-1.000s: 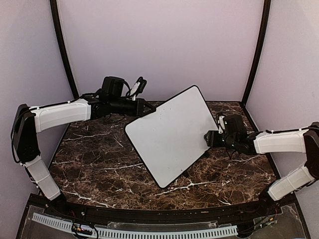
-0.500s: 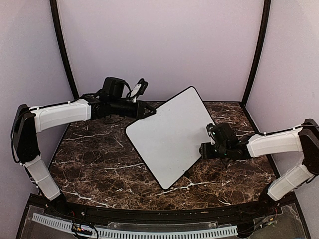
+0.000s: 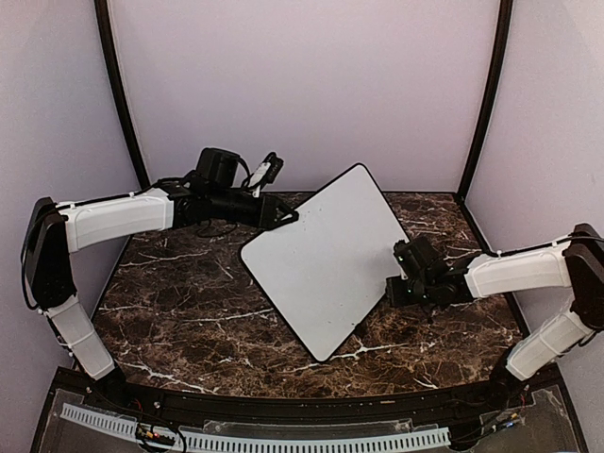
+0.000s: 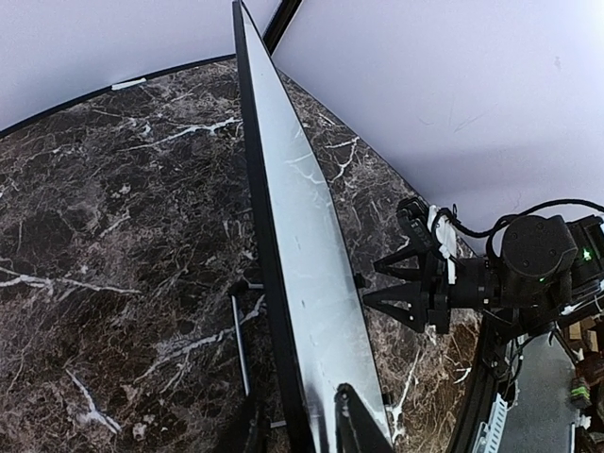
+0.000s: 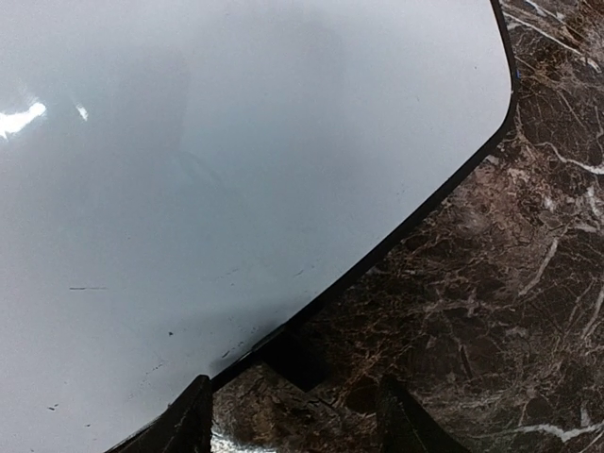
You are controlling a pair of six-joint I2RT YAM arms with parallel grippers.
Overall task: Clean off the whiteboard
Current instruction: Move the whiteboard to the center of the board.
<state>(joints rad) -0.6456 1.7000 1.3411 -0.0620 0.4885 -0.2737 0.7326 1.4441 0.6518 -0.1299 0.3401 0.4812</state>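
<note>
Pale lilac walls (image 3: 302, 85) all around, with a dark brown marble tabletop (image 3: 189, 311) that has white veins running through it. The whiteboard (image 3: 326, 255) sits mid-table, rotated so it looks like a diamond from above. It's tipped up on a slant rather than lying flat, and from the left wrist cam you see it nearly edge-on (image 4: 293, 283).

The left gripper (image 3: 286, 216) has the board by its far-left edge, jaws loosening around the black frame, one finger on each side of it. The right gripper (image 3: 394, 281) is just beside the board's right edge, jaws spread with nothing between them. In its own cam both fingers (image 5: 189, 425) frame bare marble, with the board's rounded corner just ahead.

The board face looks pretty much blank, just a few faint specks and a small dash near the lower edge.
</note>
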